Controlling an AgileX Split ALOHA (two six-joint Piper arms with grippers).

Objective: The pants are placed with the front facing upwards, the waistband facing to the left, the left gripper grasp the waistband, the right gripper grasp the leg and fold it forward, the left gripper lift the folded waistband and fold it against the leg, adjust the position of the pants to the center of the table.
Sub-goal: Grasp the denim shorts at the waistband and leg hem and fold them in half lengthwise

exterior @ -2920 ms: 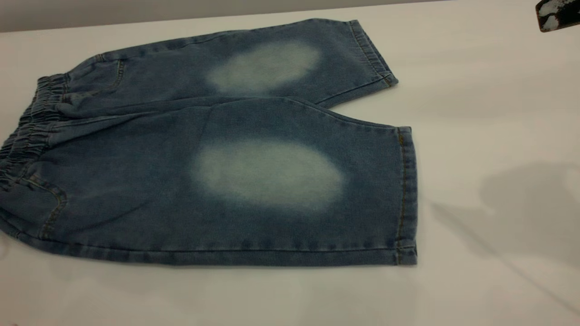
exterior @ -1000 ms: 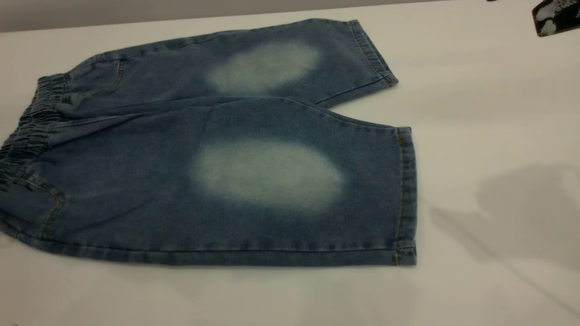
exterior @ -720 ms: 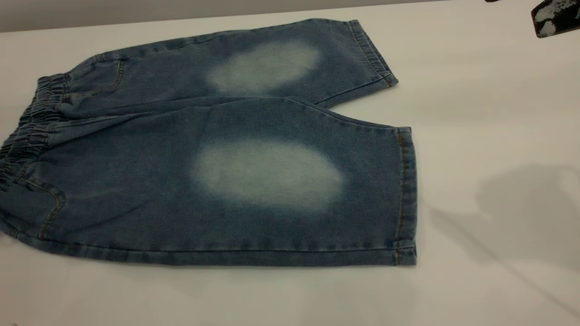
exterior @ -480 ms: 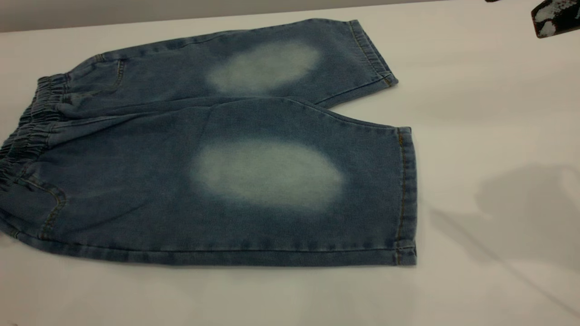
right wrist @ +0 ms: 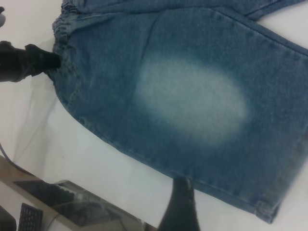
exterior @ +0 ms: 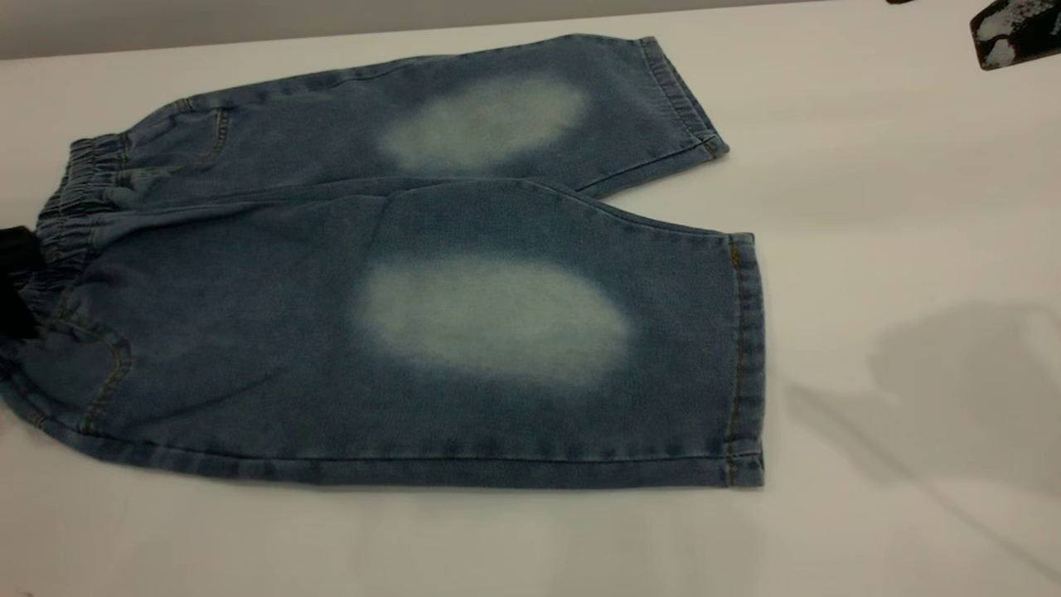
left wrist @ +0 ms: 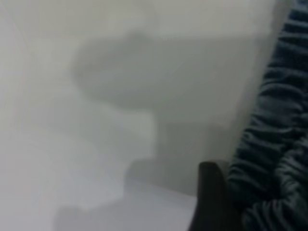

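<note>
The blue denim pants (exterior: 431,274) lie flat and front up on the white table (exterior: 870,182), each leg showing a pale oval. The gathered waistband (exterior: 62,224) points left. The near leg (exterior: 580,332) ends in a hem cuff at the right. My left gripper (exterior: 10,282) is at the picture's left edge against the waistband. In the left wrist view one dark finger (left wrist: 211,202) touches the puckered waistband (left wrist: 274,154), and no second finger shows. My right gripper (exterior: 1013,31) hangs high at the far right; its fingers are above bare table beyond the hems, holding nothing.
Bare tabletop lies to the right of the hems and in front of the pants. An arm's shadow (exterior: 953,390) falls on the right side. Past the table's near edge, the right wrist view shows a keyboard (right wrist: 29,216).
My left gripper has come into view at the left edge and reached the waistband, nudging that end of the pants slightly right. The right gripper has barely moved.
</note>
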